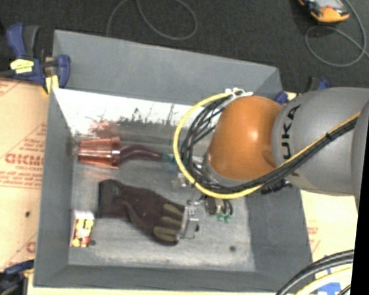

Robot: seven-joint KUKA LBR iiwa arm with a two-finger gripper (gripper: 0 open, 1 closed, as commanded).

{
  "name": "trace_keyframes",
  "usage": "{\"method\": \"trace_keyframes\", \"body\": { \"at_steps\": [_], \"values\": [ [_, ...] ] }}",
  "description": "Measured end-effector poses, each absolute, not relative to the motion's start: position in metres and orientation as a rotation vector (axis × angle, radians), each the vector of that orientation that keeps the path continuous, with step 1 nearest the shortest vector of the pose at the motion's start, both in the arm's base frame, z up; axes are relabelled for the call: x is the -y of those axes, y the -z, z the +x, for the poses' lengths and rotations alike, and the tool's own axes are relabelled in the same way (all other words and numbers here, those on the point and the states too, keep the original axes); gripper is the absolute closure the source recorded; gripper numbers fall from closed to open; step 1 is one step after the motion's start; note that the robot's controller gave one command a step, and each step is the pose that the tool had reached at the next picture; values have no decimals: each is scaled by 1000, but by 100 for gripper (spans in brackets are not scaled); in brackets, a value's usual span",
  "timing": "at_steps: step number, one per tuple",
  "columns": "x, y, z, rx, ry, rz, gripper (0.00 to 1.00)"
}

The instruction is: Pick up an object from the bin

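My gripper (pixel 193 225) hangs low in the middle of the bin, just below the arm's orange cover. It sits at the right end of a dark brown glove (pixel 135 205) that lies flat on the bin floor, and it touches or overlaps the glove's lighter fingertips (pixel 170 228). A translucent red scoop-like thing with a dark curved handle (pixel 108 152) lies behind the glove by the back wall. Right of the gripper a small green bit (pixel 224 215) shows.
A small white box with red and yellow print (pixel 82 228) stands in the bin's front left corner. The arm and its orange cover hide the right middle of the bin. Bare floor shows at the front right.
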State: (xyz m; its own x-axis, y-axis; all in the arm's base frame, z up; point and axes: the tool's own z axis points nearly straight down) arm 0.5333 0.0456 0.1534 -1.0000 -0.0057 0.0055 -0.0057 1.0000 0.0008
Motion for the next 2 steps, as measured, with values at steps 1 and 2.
{"method": "trace_keyframes", "body": {
  "at_steps": [1,2],
  "values": [
    [-45,-158,535,3144,2,7,0],
    [-58,-112,539,3147,3,-77,0]
  ]
}}
